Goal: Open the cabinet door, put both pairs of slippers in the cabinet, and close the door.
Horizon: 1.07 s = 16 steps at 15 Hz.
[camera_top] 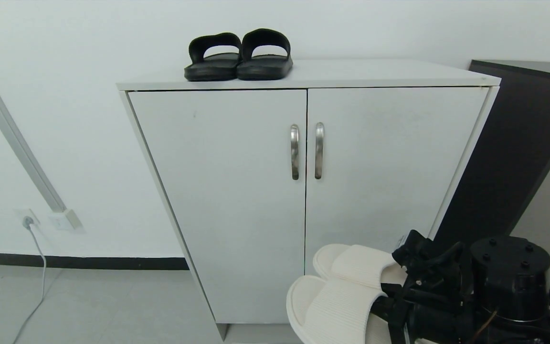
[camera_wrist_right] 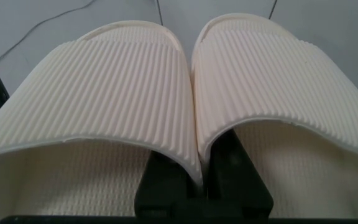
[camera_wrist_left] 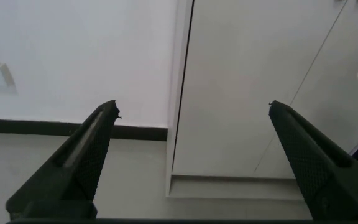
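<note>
Right gripper (camera_top: 392, 294) pinches the white slippers (camera_top: 342, 286) together low before the shut cabinet (camera_top: 227, 200), black slippers (camera_top: 239, 55) sitting on its top, so the spread left gripper (camera_wrist_left: 192, 107) probably must pull the left door handle (camera_top: 294, 152) first.

We can read no text, number, brand or sign in any of these views. The doors of the white cabinet (camera_top: 217, 200), the black slippers (camera_top: 256, 67) on its top, the cream slippers (camera_wrist_right: 129, 93) with their ribbed straps and the wall socket (camera_top: 27, 220) show us only plain, unmarked surfaces.
</note>
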Motion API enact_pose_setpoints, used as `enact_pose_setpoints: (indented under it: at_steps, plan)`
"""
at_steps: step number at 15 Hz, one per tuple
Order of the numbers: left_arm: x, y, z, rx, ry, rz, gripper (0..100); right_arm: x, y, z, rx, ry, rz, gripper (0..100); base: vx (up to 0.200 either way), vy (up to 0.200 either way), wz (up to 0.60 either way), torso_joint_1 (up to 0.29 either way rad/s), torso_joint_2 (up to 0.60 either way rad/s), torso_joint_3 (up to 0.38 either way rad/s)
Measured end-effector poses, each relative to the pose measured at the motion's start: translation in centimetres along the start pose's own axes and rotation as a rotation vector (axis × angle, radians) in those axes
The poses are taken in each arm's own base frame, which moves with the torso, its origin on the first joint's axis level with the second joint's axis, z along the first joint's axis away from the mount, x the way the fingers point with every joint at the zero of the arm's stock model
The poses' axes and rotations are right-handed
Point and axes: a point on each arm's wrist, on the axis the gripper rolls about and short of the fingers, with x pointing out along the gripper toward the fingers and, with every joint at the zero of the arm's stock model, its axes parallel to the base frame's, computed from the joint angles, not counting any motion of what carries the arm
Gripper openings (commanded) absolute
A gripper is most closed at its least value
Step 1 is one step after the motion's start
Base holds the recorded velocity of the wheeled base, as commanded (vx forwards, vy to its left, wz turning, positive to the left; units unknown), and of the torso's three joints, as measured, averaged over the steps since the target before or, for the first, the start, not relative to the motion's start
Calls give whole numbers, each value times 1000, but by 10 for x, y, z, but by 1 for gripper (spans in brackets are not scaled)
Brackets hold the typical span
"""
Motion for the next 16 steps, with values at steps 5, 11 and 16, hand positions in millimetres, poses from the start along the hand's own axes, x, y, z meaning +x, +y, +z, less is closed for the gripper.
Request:
enact_pose_setpoints:
  at_steps: [5,11,16]
  plan:
    - [13,-7,37,-56,89,-152,100,-1,1,-2,-41,3,3,0,0,0,0,0,10,8]
    - [65,-19,73,-60,179,-421,100,-2,1,-2,-46,-18,3,0,0,0,0,0,0,0]
    - [106,-53,115,-132,198,-752,100,-2,2,-4,-46,-13,6,0,0,0,0,0,0,0]
